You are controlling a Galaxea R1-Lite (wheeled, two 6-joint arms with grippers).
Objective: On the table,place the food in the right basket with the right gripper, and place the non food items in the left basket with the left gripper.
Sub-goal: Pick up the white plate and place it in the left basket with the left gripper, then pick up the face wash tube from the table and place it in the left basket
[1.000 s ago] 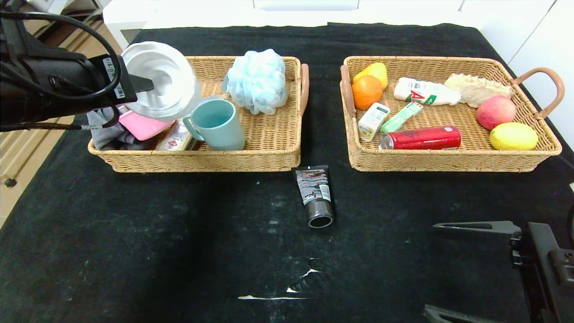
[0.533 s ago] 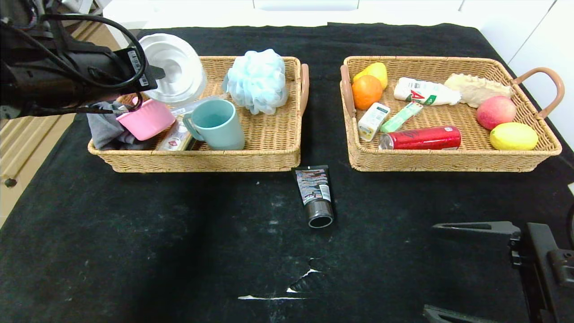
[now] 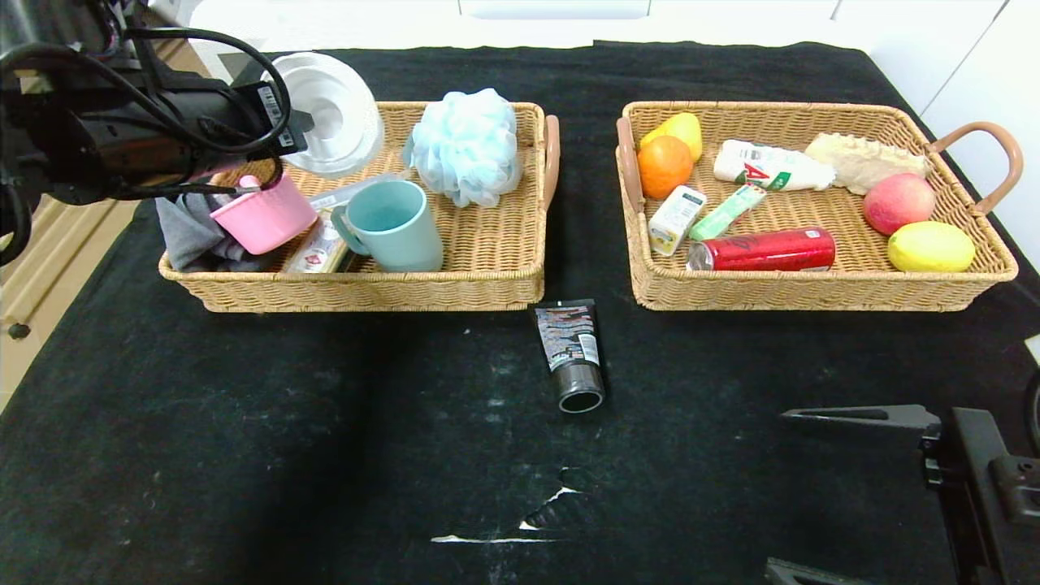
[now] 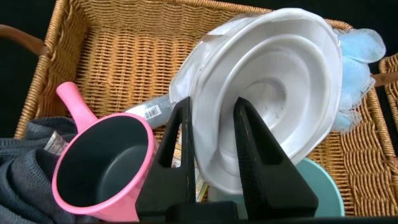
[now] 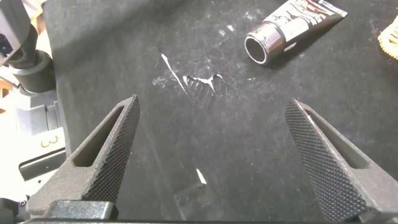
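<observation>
At the table's (image 3: 244,455) near right corner, the right gripper (image 3: 821,487) hangs low, jaws wide apart and empty. Farther in, near mid-table, the black tube (image 3: 570,354) lies just before the gap between the baskets. Beyond, the can (image 3: 764,249) and carton (image 3: 674,219) lie in the right basket (image 3: 812,292). Over the left basket's (image 3: 366,292) far left corner, the left gripper (image 4: 211,134) is clamped on the tilted white disc (image 3: 337,110), above the pink pot (image 3: 262,218).

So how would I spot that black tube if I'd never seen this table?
Find the two wicker baskets, the left basket and the right basket, on the table. The black tube lies on the cloth before the gap between them. It alone lies outside a basket, shiny cap toward the robot.
</observation>
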